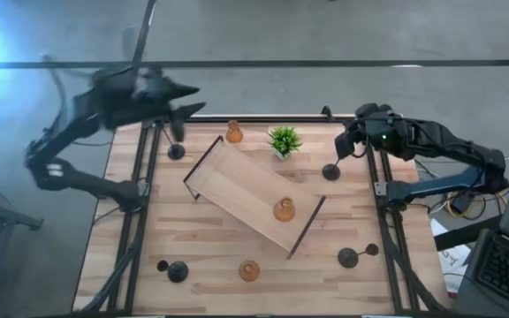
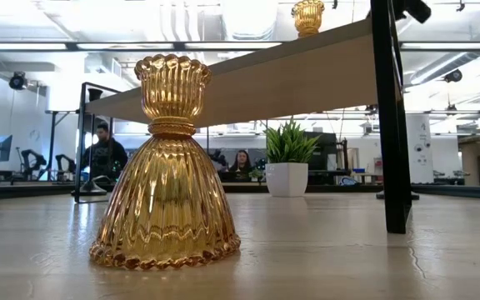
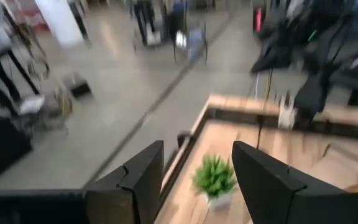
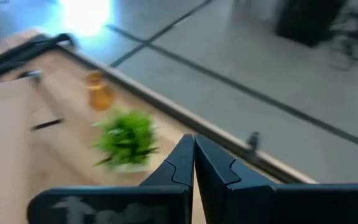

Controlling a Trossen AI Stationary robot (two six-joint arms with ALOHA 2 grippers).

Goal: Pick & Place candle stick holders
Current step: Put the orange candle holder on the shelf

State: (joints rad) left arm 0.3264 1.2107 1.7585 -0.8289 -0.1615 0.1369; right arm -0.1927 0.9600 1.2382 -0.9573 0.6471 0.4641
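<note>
While both arms hang above the far edge of the table, the holders sit scattered below. One amber holder stands on the wooden shelf, another sits near the far edge just beside the plant, and a third stands at the near edge. Black holders stand at the far left, near left, near right and right of the plant.

The left gripper hovers past the far left corner with its fingers half open and nothing between them. The right gripper hovers high above the table near the black holder by the plant, fingers pressed together on nothing.

The amber ones look like ribbed glass: fairly heavy, stiff, slick and breakable, so I would take them at the narrow neck under the fluted cup, where the fingers can seat. The black ones seem lighter and top-heavy on thin stems; the stem is the natural grip, though a nudge could tip them.

The plant crowds the far amber holder and the nearby black one, and the shelf's dark legs stand where an arm swinging low could catch them.
</note>
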